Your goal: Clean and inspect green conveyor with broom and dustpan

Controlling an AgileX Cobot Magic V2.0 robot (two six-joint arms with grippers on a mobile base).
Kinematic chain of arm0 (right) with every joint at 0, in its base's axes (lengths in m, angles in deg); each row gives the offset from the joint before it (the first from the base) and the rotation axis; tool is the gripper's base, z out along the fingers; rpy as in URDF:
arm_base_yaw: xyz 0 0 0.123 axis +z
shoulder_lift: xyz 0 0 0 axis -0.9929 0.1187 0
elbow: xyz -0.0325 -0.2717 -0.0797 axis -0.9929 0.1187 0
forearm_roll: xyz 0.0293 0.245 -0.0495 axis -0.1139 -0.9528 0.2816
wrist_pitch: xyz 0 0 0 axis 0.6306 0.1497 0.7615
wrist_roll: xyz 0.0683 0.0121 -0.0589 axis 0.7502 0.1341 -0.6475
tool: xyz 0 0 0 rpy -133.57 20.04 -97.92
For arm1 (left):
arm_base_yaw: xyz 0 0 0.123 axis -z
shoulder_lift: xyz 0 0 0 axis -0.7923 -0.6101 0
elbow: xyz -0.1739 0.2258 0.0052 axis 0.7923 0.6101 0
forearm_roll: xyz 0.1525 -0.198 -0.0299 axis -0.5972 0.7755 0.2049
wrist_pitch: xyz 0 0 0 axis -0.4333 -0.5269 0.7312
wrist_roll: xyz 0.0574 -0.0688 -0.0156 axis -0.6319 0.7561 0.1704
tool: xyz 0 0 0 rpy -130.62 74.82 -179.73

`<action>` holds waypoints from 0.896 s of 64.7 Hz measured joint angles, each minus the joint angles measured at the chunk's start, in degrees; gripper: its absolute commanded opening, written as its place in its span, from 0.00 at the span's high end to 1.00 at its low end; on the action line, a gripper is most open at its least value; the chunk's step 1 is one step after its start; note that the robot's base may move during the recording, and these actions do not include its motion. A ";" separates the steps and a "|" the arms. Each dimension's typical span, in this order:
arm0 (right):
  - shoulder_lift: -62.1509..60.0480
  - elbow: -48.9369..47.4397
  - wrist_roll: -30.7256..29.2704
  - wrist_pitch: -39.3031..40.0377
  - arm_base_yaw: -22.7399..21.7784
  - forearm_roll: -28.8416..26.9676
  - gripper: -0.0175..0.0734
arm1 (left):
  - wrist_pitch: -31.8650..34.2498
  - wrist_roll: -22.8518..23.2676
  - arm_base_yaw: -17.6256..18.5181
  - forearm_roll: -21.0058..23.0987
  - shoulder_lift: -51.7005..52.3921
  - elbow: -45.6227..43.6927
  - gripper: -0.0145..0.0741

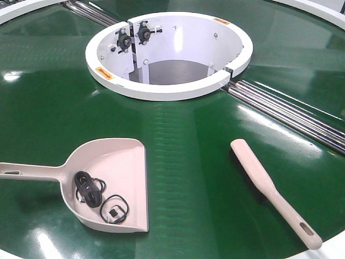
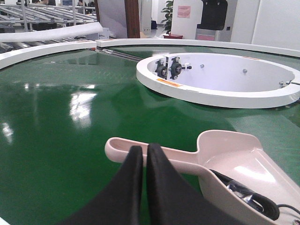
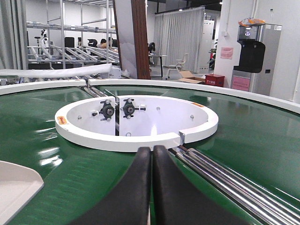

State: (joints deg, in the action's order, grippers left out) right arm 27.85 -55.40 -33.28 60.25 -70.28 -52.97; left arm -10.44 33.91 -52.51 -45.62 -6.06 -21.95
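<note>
black bristles of the broom [image 1: 272, 190] are mostly hidden under its near-right body, and the dustpan [image 1: 110, 183], near left, has its handle end cut off by the frame. glossy green conveyor [image 1: 183, 145] lies bare between them up to the white ring [image 1: 167, 89]. coiled black cables [image 1: 89, 189] sit in the pan; left gripper [image 2: 144, 154] and right gripper [image 3: 152, 154] are pressed together, holding nothing.

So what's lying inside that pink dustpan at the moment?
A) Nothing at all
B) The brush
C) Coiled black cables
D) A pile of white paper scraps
C: the front view shows coiled black cables lying in the dustpan, while the broom lies apart to its right on the green conveyor.
</note>
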 measured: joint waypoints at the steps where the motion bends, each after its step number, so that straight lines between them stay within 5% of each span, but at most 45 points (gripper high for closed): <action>1: 0.00 0.00 0.00 0.00 0.00 0.00 0.82 | 0.00 0.00 0.00 0.00 0.00 0.00 0.84; 38: 0.00 0.00 -0.07 -0.28 -0.20 0.44 0.82 | 0.00 0.00 0.00 0.00 0.00 0.00 0.84; 58: -0.41 6.98 0.66 -0.27 -11.70 1.46 0.82 | 0.00 0.00 0.00 0.00 0.00 0.00 0.84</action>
State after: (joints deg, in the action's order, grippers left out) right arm 27.44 -48.42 -32.62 59.98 -81.98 -51.51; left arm -10.44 33.91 -52.51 -45.62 -6.06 -21.95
